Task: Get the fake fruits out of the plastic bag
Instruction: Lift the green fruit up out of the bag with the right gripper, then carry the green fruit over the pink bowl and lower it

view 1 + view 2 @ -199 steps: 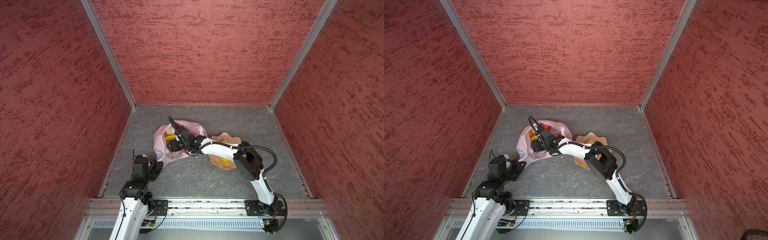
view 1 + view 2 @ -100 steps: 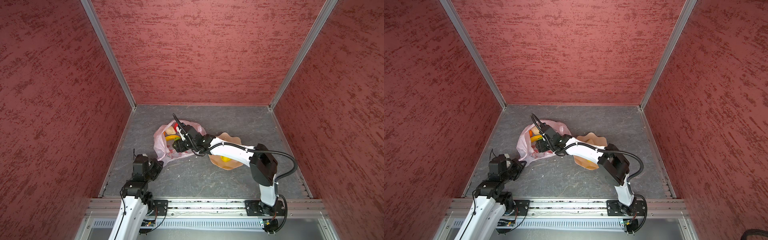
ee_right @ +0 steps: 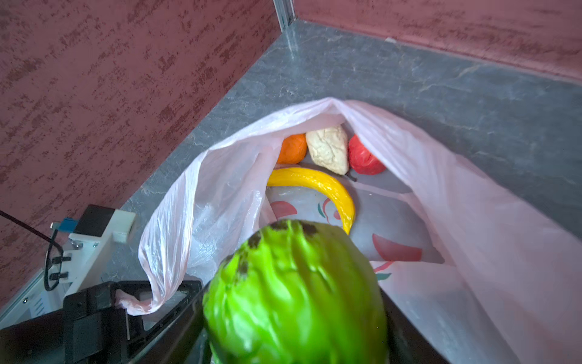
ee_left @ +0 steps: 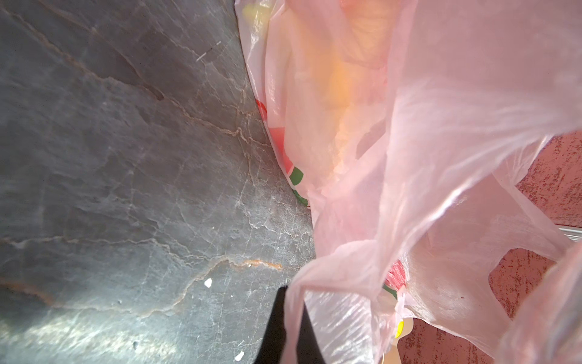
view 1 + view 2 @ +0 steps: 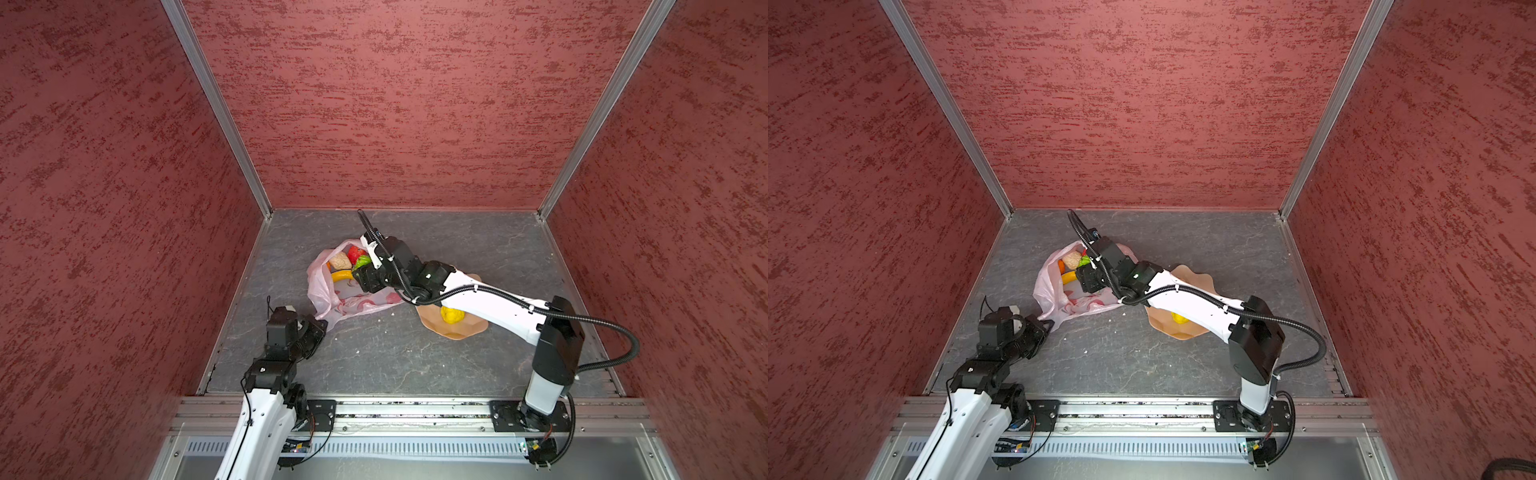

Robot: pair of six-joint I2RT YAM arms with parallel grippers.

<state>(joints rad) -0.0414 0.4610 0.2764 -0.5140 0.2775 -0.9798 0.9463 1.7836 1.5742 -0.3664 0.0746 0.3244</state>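
Right arm's elbow [image 5: 559, 345] sits farther out than a second ago. Both top views: right end effector [image 5: 360, 270] pinches the green fruit [image 5: 363, 261] at the mouth of the plastic bag [image 5: 332, 297]; left end effector [image 5: 320, 328], pressed together, pinches the bag's edge. Left wrist view: thin, limp film. Right wrist view: fruit looks light, rigid, glossy, best gripped across its middle; banana [image 3: 318, 182] lies beyond, inside.

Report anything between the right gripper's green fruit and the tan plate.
Nothing visible on the floor between. The green fake fruit, held by the right gripper, is above the open mouth of the pink plastic bag; a bumpy yellow fruit occupies part of the tan wavy-edged plate.
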